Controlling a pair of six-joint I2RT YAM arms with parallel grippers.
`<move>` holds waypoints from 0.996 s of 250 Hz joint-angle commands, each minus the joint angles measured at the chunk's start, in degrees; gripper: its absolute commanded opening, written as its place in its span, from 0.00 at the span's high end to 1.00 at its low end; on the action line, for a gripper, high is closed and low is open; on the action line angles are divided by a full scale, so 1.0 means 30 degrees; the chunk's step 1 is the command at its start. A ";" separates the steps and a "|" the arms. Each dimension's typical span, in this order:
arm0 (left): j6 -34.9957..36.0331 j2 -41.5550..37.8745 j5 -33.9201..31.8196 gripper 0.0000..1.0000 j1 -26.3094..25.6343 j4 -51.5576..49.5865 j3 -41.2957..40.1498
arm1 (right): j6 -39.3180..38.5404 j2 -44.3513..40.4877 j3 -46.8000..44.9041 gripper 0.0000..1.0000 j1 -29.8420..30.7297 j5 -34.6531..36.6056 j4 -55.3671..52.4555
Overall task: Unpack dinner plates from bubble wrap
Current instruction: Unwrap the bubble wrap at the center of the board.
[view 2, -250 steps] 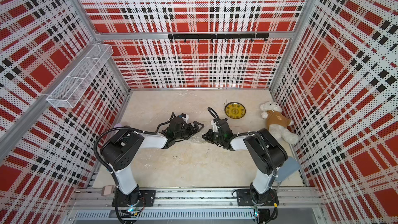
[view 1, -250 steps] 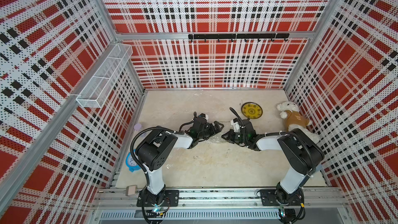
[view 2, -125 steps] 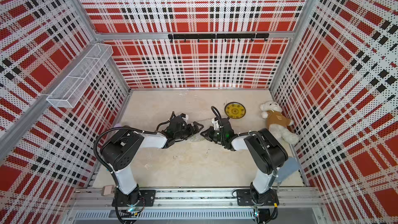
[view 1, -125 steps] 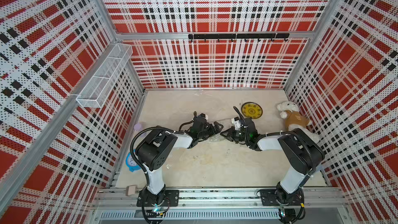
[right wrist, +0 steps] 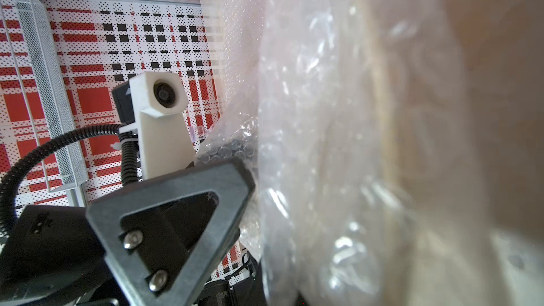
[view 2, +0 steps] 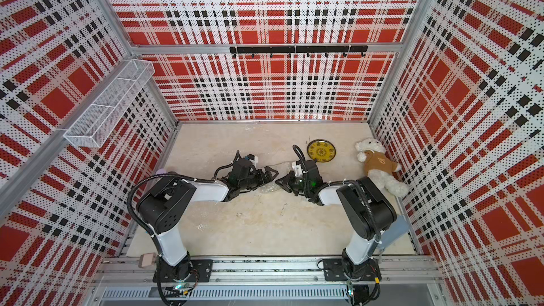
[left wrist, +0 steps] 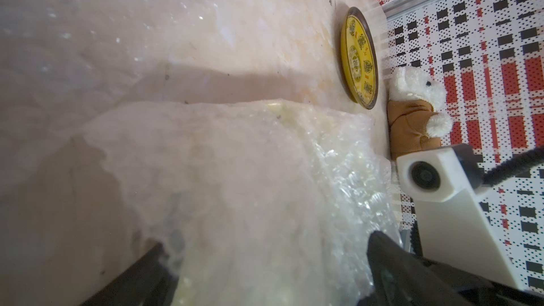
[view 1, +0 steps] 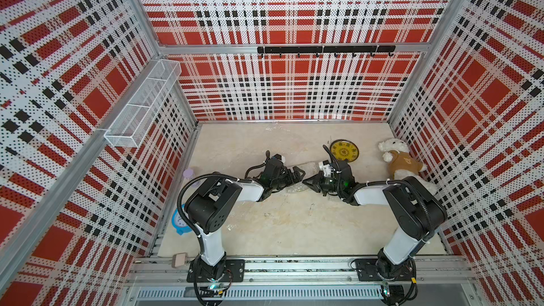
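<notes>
Mid-frame, right claw [view 1: 305, 181] clamped on bubble wrap [left wrist: 235, 172], nudged slightly up, opposite gaping, unmoved left claw [view 1: 298, 175]; barely any progress, wrap not yet opened.

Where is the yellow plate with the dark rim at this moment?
In both top views the yellow plate lies unwrapped on the table, toward the back right. Its nearest neighbour is the teddy bear, on its right.

The right gripper [view 1: 306, 181] was moved a bit toward the back wall [view 1: 294, 89]. The bubble wrap [left wrist: 250, 172] was pulled along w/ it.
</notes>
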 commanded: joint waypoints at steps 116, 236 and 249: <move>0.0979 -0.0125 -0.1384 0.01 -0.0051 -0.2616 -0.0023 | 0.1424 -0.1630 -0.0402 1.00 -0.0858 -0.1763 0.0818; 0.1268 -0.0081 -0.1716 0.01 -0.0206 -0.3017 0.0037 | 0.3184 -0.1081 -0.0919 1.00 -0.1399 -0.2880 0.3525; 0.1334 -0.0123 -0.1785 0.01 -0.0171 -0.3074 0.0015 | 0.2584 -0.1383 -0.0777 1.00 -0.1482 -0.2801 0.2554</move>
